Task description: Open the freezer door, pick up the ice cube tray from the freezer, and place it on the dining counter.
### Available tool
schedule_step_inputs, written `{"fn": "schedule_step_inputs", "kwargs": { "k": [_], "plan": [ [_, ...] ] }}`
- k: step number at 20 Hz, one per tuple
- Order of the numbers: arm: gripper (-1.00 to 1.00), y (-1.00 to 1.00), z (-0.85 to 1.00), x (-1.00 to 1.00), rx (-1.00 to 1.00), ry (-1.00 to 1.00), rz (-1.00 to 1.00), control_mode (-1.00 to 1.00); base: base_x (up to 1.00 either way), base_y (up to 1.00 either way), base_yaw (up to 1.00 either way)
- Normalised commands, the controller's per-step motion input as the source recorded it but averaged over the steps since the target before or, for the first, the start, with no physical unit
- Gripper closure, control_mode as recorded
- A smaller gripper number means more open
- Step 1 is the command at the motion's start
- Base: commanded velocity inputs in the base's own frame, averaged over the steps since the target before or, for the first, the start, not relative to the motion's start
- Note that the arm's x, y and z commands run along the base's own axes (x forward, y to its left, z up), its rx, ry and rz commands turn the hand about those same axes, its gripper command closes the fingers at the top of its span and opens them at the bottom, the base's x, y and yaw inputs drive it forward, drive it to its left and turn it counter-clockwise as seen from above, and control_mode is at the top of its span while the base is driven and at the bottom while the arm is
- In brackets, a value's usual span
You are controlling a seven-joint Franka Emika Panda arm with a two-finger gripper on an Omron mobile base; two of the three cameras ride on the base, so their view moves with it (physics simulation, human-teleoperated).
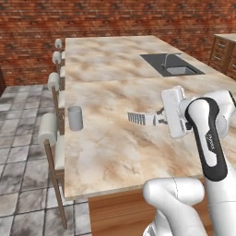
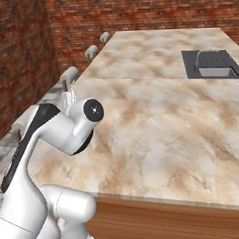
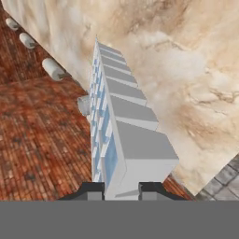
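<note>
My gripper (image 1: 159, 120) is shut on one end of the ice cube tray (image 1: 138, 118), a white tray with pale blue cubes. The tray hangs on its edge a little above the dining counter (image 1: 106, 152), pointing left toward the stool side. In the hand view the tray (image 3: 119, 121) runs straight out from between the two dark fingertips (image 3: 151, 189), with my gripper (image 3: 120, 190) closed on its near end over the beige marbled counter (image 3: 186, 56). The freezer and the freezer door are out of view.
A grey cylindrical cup (image 1: 75, 118) stands on the counter near its left edge, left of the tray. An inset grey sink (image 1: 171, 64) lies at the far right. Round-backed stools (image 1: 50, 129) line the left side. A brick wall runs behind.
</note>
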Motion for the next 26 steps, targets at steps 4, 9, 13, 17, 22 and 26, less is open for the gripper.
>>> {"fn": "schedule_step_inputs", "kwargs": {
  "k": [4, 9, 13, 17, 22, 26],
  "plan": [
    [1.0, 0.27, -0.2, 0.74, -0.01, 0.09, 0.0, -1.0, 0.0, 0.0, 0.0],
    [1.0, 0.16, -0.13, 0.64, 0.0, 0.19, 0.0, -1.0, 0.0, 0.0, 0.0],
    [1.0, 0.0, -0.14, 0.16, 0.0, 0.2, 0.0, -1.0, 0.0, 0.0, 0.0],
    [1.0, 0.0, -0.32, 0.0, 0.0, 0.01, 0.0, -1.0, 0.0, 0.0, 0.0],
    [1.0, 0.02, -0.34, 0.1, 0.0, -0.22, 0.0, -1.0, 0.0, 0.0, 0.0],
    [1.0, 0.06, -0.27, 0.44, 0.0, -0.07, 0.0, -1.0, 0.0, 0.0, 0.0]
  ]
}}
